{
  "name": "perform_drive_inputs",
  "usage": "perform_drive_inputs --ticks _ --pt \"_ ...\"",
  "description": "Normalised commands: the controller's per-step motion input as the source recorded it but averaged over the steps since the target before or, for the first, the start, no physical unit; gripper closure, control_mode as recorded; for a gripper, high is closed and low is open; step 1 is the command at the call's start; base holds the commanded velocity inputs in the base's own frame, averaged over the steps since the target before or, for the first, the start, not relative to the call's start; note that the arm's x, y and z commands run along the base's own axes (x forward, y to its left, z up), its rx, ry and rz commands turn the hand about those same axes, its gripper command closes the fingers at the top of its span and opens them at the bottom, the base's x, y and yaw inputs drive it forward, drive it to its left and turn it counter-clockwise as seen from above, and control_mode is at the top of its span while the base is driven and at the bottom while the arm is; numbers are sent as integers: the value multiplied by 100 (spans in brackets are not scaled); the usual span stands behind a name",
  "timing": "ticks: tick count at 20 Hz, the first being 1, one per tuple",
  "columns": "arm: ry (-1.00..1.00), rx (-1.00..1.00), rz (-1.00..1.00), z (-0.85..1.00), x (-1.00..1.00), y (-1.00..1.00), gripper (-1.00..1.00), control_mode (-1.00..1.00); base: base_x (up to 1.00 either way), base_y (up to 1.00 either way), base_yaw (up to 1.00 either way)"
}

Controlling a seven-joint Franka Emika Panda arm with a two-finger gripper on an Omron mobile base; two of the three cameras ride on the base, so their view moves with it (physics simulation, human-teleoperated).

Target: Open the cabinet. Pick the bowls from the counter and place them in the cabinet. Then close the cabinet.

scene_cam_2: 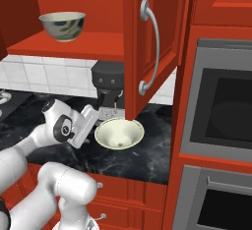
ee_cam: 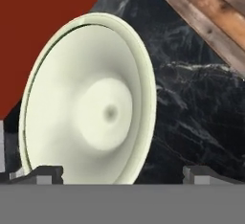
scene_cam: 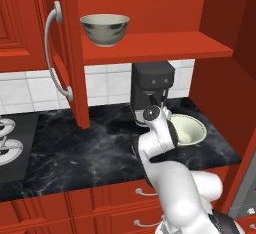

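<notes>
The cabinet [scene_cam: 155,48] stands open, both doors swung out. On its red shelf sits the deeper cream bowl [scene_cam: 104,28] [scene_cam_2: 62,25] with dark marks. The wider, shallower bowl [scene_cam: 192,128] [scene_cam_2: 119,133] [ee_cam: 91,108] rests on the black marble counter [scene_cam: 80,148] at the right. My gripper [scene_cam_2: 100,113] [ee_cam: 122,175] hovers open just left of this bowl, close above the counter. In the hand view one fingertip [ee_cam: 43,174] lies over the bowl and the other over the counter beyond its rim. Nothing is held.
A black coffee machine [scene_cam: 152,85] [scene_cam_2: 108,84] stands against the tiled wall right behind the shallow bowl. The open right door [scene_cam_2: 152,42] hangs above the bowl. An oven column [scene_cam_2: 221,106] bounds the counter on the right, a stove [scene_cam: 10,143] the left. Drawers [scene_cam: 140,193] sit below.
</notes>
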Motion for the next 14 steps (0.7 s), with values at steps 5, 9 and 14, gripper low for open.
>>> perform_drive_inputs --ticks 5,9,14 --pt "0 4 -1 -30 1 -5 -100 -100 0 0 0" --pt "0 6 0 -30 5 -13 -100 -100 0 0 0" --pt "-1 3 0 -23 14 -26 -100 -100 0 0 0"
